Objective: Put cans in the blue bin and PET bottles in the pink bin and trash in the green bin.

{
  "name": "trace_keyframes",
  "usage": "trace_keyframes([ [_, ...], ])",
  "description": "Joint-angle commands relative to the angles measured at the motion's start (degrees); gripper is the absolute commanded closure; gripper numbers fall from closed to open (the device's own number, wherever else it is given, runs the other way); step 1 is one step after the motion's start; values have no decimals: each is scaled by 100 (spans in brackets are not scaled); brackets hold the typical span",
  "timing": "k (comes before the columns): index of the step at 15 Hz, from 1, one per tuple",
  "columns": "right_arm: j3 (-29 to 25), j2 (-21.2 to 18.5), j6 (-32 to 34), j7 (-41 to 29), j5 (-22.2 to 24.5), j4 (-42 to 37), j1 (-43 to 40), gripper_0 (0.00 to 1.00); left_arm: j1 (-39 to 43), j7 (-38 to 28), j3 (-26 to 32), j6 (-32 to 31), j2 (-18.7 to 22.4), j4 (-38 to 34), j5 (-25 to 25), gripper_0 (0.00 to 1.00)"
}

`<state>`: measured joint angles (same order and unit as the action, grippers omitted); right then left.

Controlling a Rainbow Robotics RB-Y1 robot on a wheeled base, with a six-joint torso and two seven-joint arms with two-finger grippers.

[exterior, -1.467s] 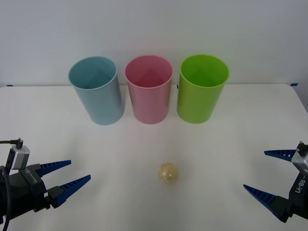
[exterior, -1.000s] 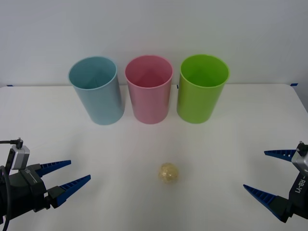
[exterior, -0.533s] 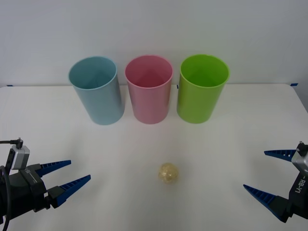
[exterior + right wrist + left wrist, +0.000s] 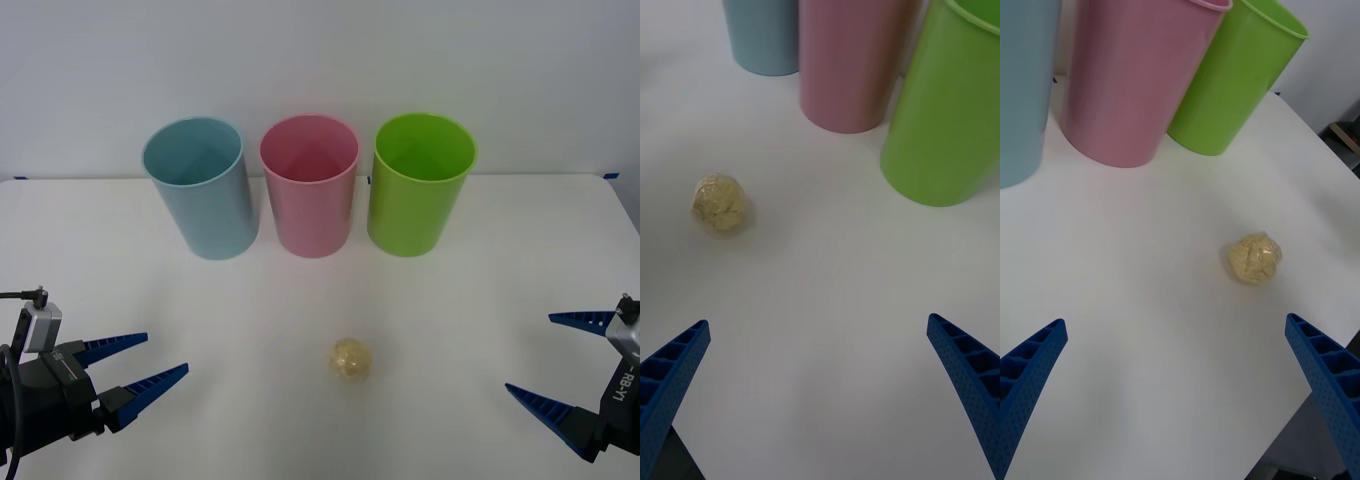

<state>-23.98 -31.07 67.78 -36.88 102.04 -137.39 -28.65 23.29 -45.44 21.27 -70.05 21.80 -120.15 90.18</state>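
The trash point(image 4: 351, 359), a small pale yellow wrinkly ball, lies on the white table in front of the bins; it also appears as the trash point(image 4: 721, 204) and the trash point(image 4: 1255, 259) in the wrist views. At the back stand the blue bin point(image 4: 200, 187), the pink bin point(image 4: 310, 185) and the green bin point(image 4: 419, 183), upright in a row from left to right. My left gripper point(image 4: 142, 362) is open near the front left, well left of the ball. My right gripper point(image 4: 563, 363) is open near the front right. Both are empty.
The white table point(image 4: 480, 300) has free room around the ball and between the grippers. Its far edge meets a plain wall behind the bins. In the left wrist view the table's right edge point(image 4: 1322, 135) shows beyond the green bin point(image 4: 1234, 79).
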Motion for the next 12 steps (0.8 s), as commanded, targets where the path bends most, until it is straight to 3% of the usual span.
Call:
trace_keyframes([
  [1,-72,66,227,-12,-9,-69,132,0,0,0,0,0,0,0,0,0],
  [3,-177,39,552,-152,0,-139,316,0,0,0,0,0,0,0,0,0],
  [6,-72,-514,684,-803,-9,-253,527,0,0,0,0,0,0,0,0,0],
  [12,833,-1463,684,-1963,123,-245,1599,0,0,0,0,0,0,0,0,0],
])
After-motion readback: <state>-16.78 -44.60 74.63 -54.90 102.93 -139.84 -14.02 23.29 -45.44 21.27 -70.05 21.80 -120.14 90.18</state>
